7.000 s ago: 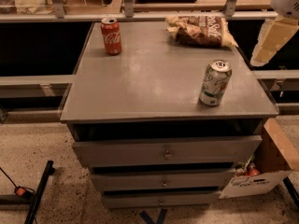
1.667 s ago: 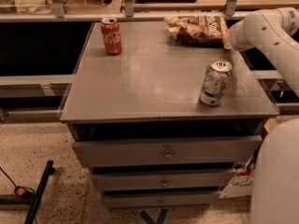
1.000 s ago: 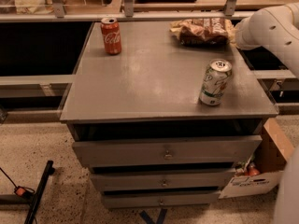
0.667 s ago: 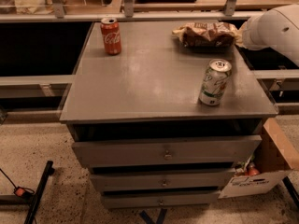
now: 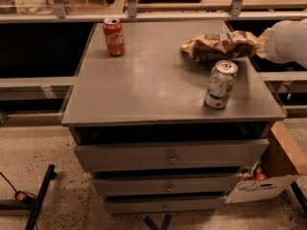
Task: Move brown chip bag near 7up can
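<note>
One brown chip bag [image 5: 221, 44] is held just above the far right of the grey worktop [image 5: 144, 85], just behind the one 7up can [image 5: 220, 84], which is standing upright nr the right edge. The robot's one pincer [image 5: 267, 41] is sitting at the bag's right end, arm coming in from the right; clamped on it. One red cola can [image 5: 114, 36] is standing far left, well apart. Three drawers [image 5: 168, 157] are showing below.

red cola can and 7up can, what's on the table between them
Only bare tabletop in the camera view; the brown chip bag is behind the 7up can, gripper at its right end.
</note>
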